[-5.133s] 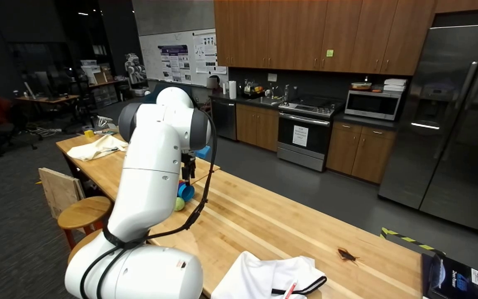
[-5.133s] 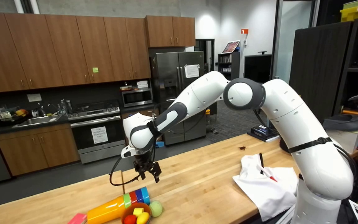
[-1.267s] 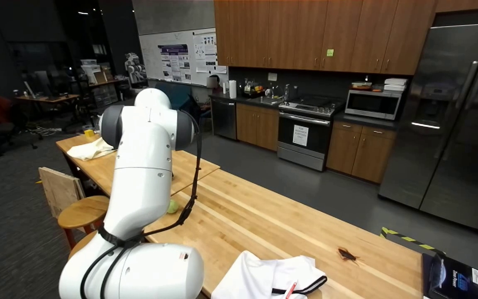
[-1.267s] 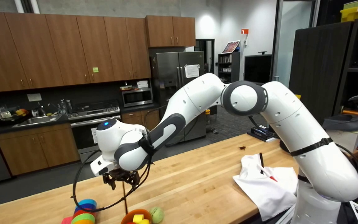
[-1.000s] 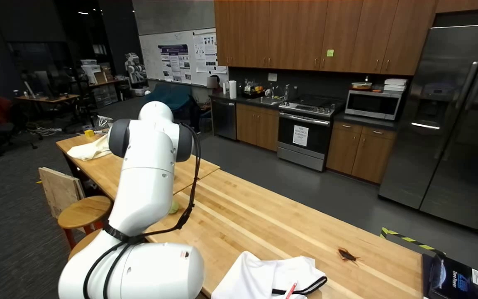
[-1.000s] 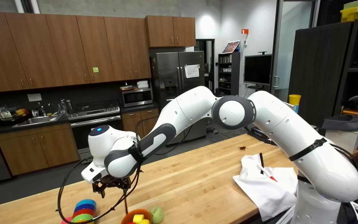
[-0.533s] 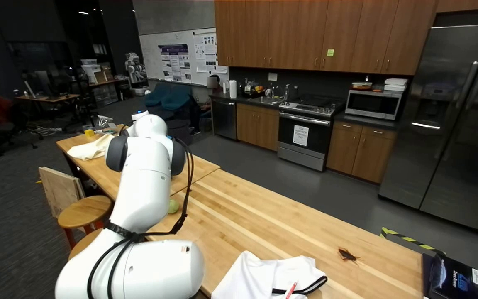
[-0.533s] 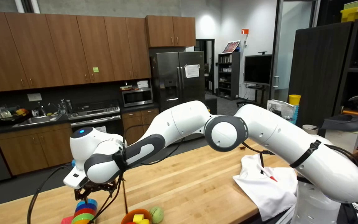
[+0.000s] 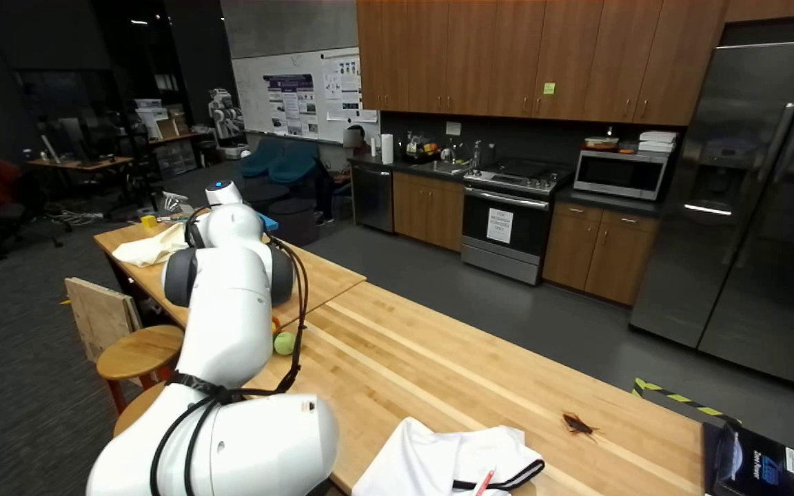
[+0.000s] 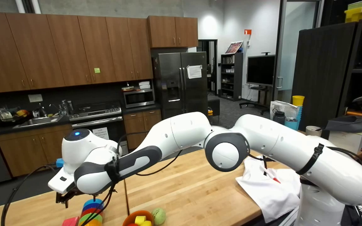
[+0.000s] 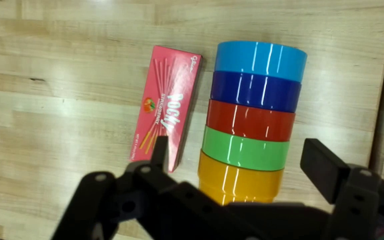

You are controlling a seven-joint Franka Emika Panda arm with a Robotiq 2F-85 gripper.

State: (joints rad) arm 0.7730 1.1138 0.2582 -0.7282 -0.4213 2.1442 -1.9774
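The pincer [image 11: 237, 154] hangs spread and empty over the stacked cups [image 11: 250, 122], which lie on the surface [image 11: 78, 50] beside the pink Pocky box [image 11: 170, 103], the hand still well above the table, the stack already moved and turned

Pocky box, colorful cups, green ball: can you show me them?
Pocky box [image 11: 165, 108], wrist view: printed top face.
Colorful cups [image 11: 250, 121], wrist view: red part mid-stack.
Green ball [image 10: 159, 216], in an exterior view: its near side.
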